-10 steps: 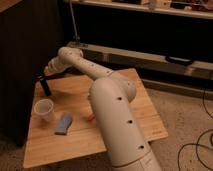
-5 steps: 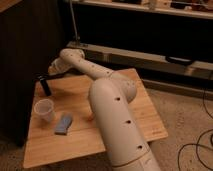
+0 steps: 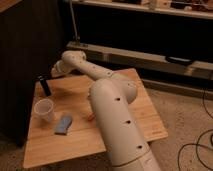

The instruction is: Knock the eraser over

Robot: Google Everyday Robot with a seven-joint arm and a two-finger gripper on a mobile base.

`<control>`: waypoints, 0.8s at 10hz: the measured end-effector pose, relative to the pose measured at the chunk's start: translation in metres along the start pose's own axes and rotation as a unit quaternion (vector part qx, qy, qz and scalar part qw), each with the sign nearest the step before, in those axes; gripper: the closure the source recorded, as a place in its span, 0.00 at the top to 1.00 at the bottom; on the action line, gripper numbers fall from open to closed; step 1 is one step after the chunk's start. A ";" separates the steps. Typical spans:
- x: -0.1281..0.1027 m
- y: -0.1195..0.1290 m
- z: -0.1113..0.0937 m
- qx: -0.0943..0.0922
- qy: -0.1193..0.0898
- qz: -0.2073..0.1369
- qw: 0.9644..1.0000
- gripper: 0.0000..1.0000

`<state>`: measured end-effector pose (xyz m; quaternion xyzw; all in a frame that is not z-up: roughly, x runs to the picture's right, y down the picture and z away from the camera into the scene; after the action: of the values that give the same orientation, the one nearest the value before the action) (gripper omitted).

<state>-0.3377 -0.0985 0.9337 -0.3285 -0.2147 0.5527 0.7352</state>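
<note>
The eraser stands upright near the far left edge of the surface, with its long axis vertical. My hand is close to it, up and to the right, at about 1 o'clock from the eraser. I cannot tell its state. I judge a short push towards 7 o'clock, against the eraser's upper part, should tip it. The cup is at 6 o'clock from it.

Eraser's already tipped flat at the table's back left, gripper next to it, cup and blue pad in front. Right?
Not quite: the camera view shows the eraser upright, not flat. The rest holds: gripper beside it, clear cup and blue pad nearer the front of the table.
</note>
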 end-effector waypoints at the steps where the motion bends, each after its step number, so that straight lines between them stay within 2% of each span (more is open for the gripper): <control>1: 0.005 0.001 0.006 -0.004 0.007 0.004 1.000 0.00; 3: 0.012 0.002 0.016 -0.010 0.019 0.006 1.000 0.00; 4: 0.016 0.011 0.027 -0.019 0.027 0.002 0.999 0.00; 6: 0.016 0.052 0.047 -0.053 0.030 -0.020 0.998 0.00; 7: 0.013 0.084 0.049 -0.079 0.024 -0.041 0.996 0.00; 8: 0.008 0.098 0.043 -0.087 0.018 -0.051 0.995 0.00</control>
<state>-0.4300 -0.0633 0.8925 -0.3903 -0.2650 0.4878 0.7345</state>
